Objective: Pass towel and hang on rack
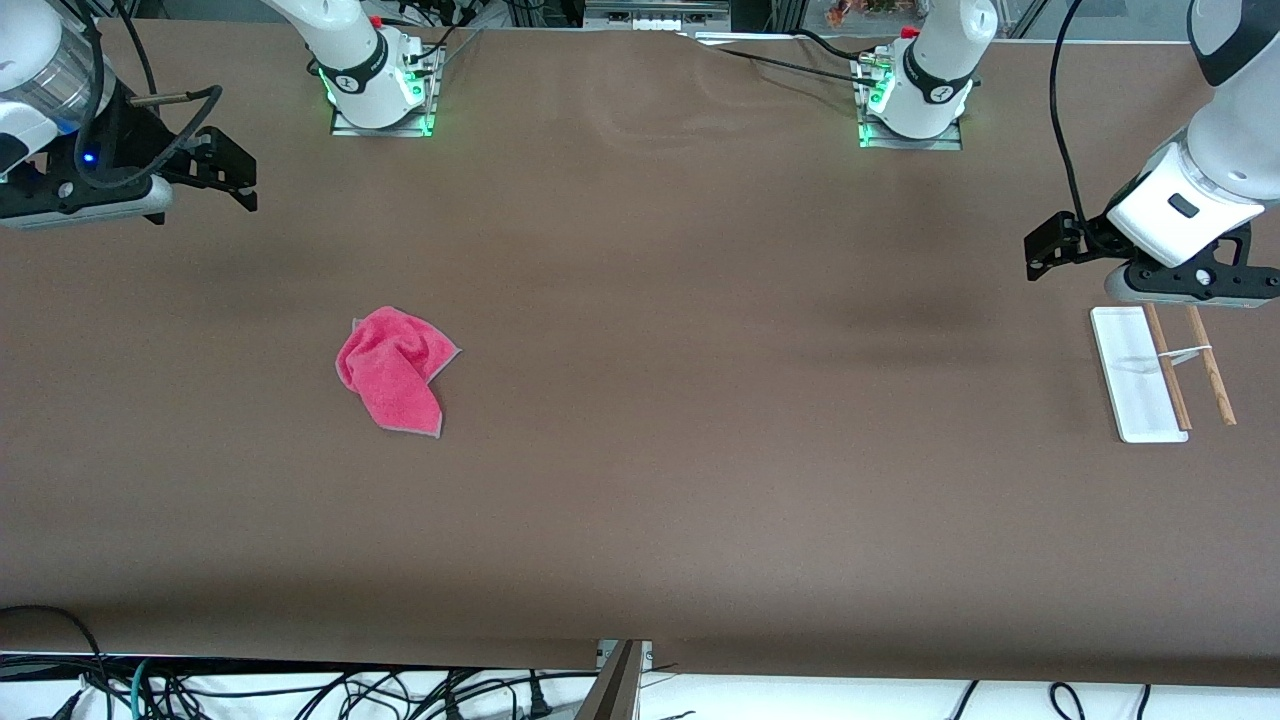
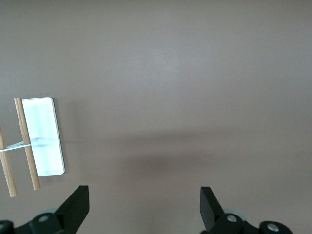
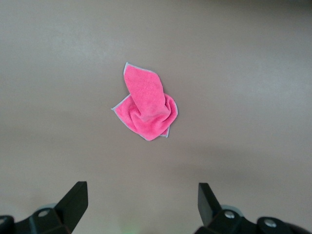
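Both grippers, left (image 1: 1040,255) and right (image 1: 235,180), hang spread (empty) above table; towel (image 1: 395,368) crumpled, rack (image 1: 1160,372) bare

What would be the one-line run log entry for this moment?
pink towel: crumpled on table, untouched | rack: bare | left gripper: open beside rack | right gripper: open, empty

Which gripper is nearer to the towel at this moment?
Right. The right gripper hangs open above the table at the right arm's end, the crumpled towel lying not far from it. The left gripper hangs open at the left arm's end, by the rack.
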### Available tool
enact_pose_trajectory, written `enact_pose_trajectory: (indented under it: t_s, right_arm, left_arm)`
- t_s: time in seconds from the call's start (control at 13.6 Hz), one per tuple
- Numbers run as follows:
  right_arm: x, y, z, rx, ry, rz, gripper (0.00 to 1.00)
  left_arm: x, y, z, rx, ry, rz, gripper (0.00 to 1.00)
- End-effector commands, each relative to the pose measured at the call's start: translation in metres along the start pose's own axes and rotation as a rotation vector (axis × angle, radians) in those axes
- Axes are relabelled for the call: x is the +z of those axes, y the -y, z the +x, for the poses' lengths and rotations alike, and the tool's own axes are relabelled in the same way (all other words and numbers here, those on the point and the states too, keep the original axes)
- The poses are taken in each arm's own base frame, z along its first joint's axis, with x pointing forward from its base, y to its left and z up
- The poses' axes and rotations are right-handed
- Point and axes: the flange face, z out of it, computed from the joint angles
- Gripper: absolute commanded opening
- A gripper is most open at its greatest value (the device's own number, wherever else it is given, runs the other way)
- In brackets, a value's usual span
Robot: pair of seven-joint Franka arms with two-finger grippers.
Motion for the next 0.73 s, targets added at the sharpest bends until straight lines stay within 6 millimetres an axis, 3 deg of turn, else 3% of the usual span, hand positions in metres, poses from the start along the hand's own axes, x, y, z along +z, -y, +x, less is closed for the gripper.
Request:
enact_pose_trajectory:
  t_s: [0.0,0.66]
  right_arm:
    - [-0.0055,-0.0062,-0.0009,0.012,-0.002,0.015,1.0]
    - [-0.003,-0.0015,0.001,-0.008,0.005,-0.025,1.0]
  left_arm:
    - [-0.0043,0.0001,0.003,0.023,-0.005,-0.012,1.0]
    - [-0.004,0.0,0.0027,0.023,-0.002,-0.014,1.0]
